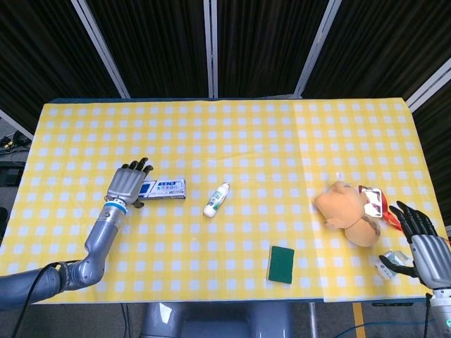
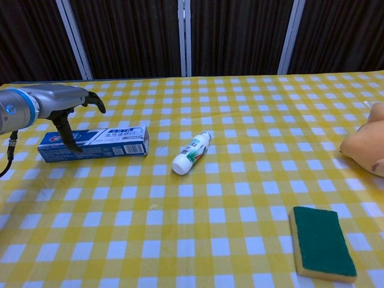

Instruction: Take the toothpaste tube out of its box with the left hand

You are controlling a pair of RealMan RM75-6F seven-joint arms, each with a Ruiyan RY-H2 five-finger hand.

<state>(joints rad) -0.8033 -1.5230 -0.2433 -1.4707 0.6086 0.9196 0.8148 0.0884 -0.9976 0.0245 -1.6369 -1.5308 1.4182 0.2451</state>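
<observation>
The blue and white toothpaste box (image 1: 166,187) (image 2: 111,143) lies flat and lengthwise on the yellow checked table, left of centre. No tube shows; the box looks closed. My left hand (image 1: 129,184) (image 2: 67,107) hovers over the box's left end with its fingers spread. In the chest view its thumb (image 2: 65,135) hangs down in front of the box's front face while the other fingers reach past the far side. I cannot tell whether it touches the box. My right hand (image 1: 430,252) hovers open at the table's near right corner, far from the box.
A small white bottle (image 1: 217,199) (image 2: 192,153) lies just right of the box. A green sponge (image 1: 282,263) (image 2: 323,243) sits near the front edge. A tan plush toy (image 1: 349,211) (image 2: 366,147) lies at the right, beside my right hand.
</observation>
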